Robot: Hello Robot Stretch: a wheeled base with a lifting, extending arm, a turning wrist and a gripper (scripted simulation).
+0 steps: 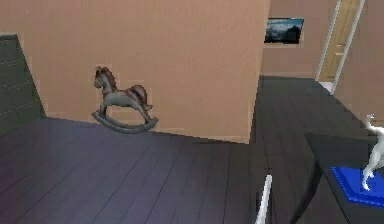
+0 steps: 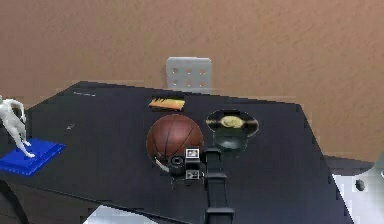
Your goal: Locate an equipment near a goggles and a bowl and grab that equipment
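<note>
The claw sits at the end of the arm, right up against the near side of a brown ball on the dark table. I cannot tell the claw's state from here. I also cannot tell whether it has anything in it, because the ball rests on the tabletop directly behind the fingers.

I take that ball for the equipment I want. Just to its right in the arm side view stands a dark bowl with a pale inside, and a dark lump in front of the bowl may be the goggles, though I can't make it out.

The step in hand looks like the grab itself. A round ball will likely roll if nudged off-centre, so I'd line the fingers up on its middle and go in slowly. I'd keep the wrist away from the bowl. I'd trust the grip only once the ball hangs clear of the table.

Farther out lie a flat orange thing and a white chair at the far edge. A white statue on a blue base stands well apart. Ahead, a rocking horse stands by the wall.
</note>
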